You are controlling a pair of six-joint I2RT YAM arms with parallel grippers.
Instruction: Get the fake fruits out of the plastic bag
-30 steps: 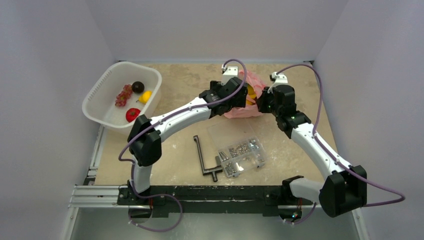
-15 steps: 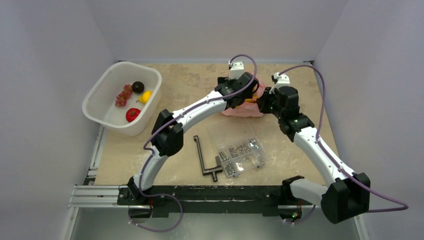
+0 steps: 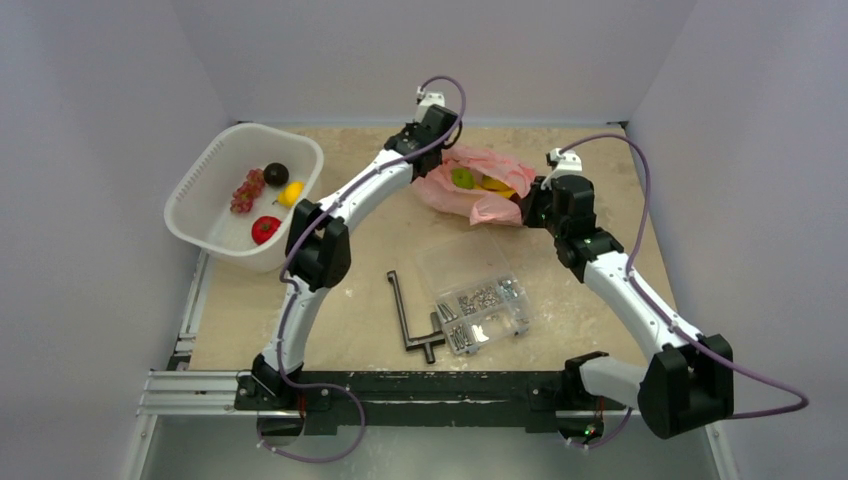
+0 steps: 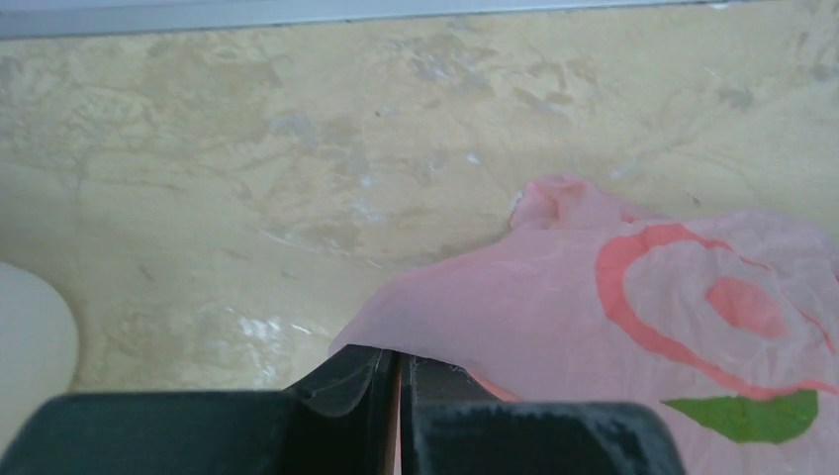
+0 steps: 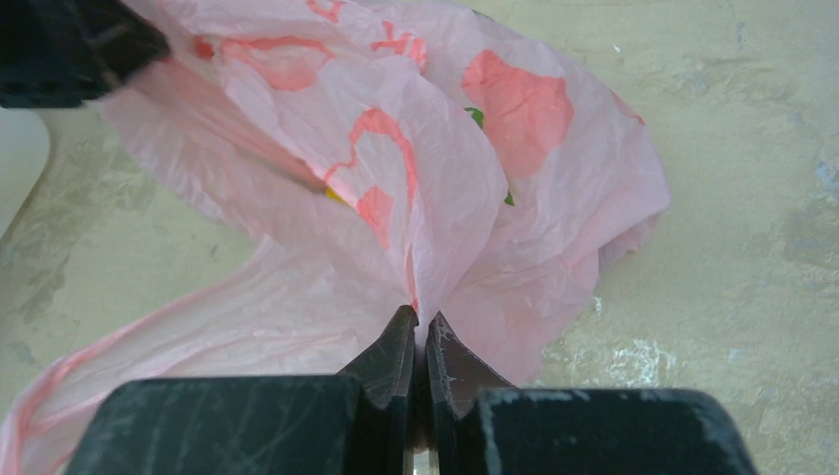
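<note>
Plastic bag (image 3: 475, 185) spread open near far table (image 3: 360, 290) edge, left fingers (image 4: 346, 381) and right fingers (image 5: 391, 358) pinching opposite rims

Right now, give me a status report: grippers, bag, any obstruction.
Left gripper shut on plastic bag edge. Right gripper shut on opposite edge. Mouth spread, lime and yellow fruit inside. Nothing over the mouth.

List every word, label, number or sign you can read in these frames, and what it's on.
No text can be read anywhere.
Pink plastic bag: red marks high in the right wrist view may be characters, too crumpled to read.
Same bag, left wrist view: a red ring motif and a green patch, neither a word.
</note>
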